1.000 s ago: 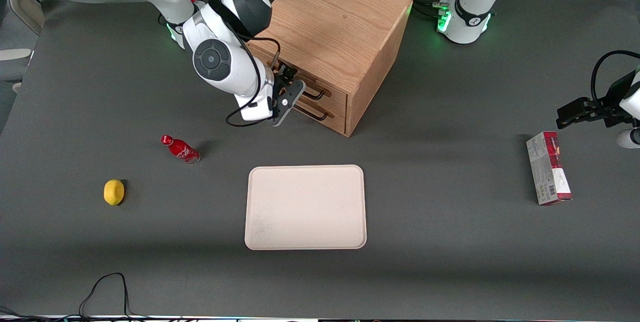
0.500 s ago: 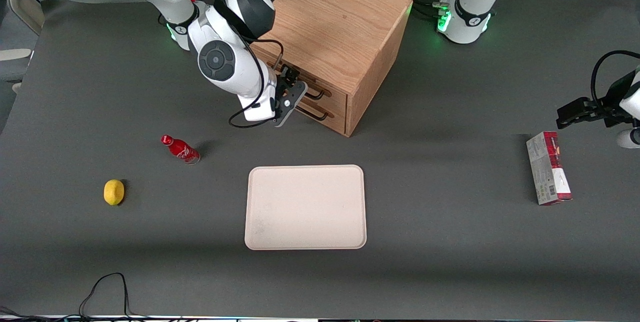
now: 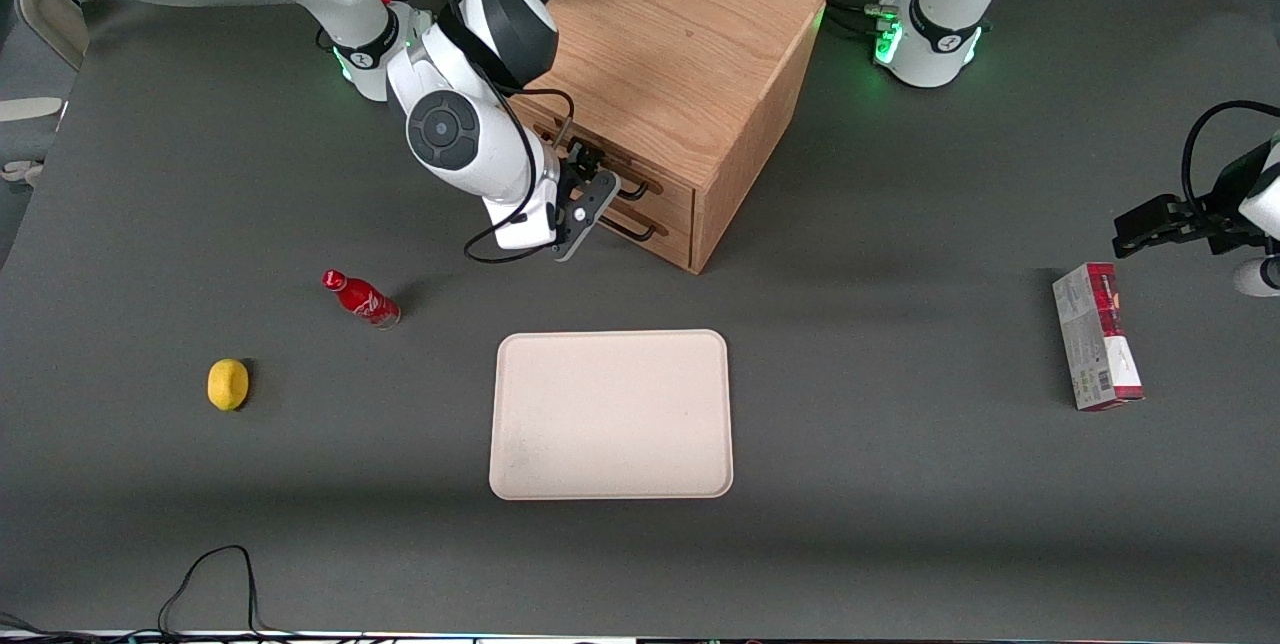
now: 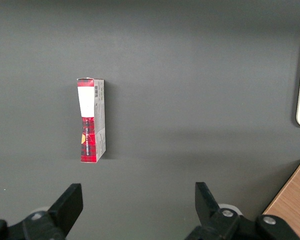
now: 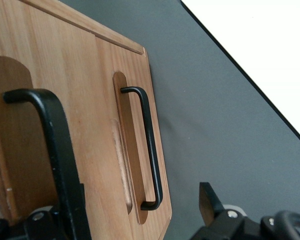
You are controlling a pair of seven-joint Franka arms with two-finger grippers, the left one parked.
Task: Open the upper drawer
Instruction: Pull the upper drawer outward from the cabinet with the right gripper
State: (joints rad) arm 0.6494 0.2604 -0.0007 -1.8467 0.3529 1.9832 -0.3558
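Fingers apart, the gripper (image 3: pixel 588 192) straddles the black bar handle (image 5: pixel 57 150) of the upper drawer (image 5: pixel 20 125), which is closed.

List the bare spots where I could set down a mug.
Bare mat between beige tray and red carton, and between yellow lemon and tray. Crowded where the gripper sits at the oak cabinet's upper drawer, near the red bottle.

Cabinet (image 3: pixel 672 74): farthest from front camera. Gripper (image 3: pixel 590 192): in front of upper drawer (image 3: pixel 610 169). Tray (image 3: pixel 611 414): nearer than cabinet. Bottle (image 3: pixel 361 298), lemon (image 3: pixel 228 384): working arm's end. Box (image 3: pixel 1096 335): parked arm's end.
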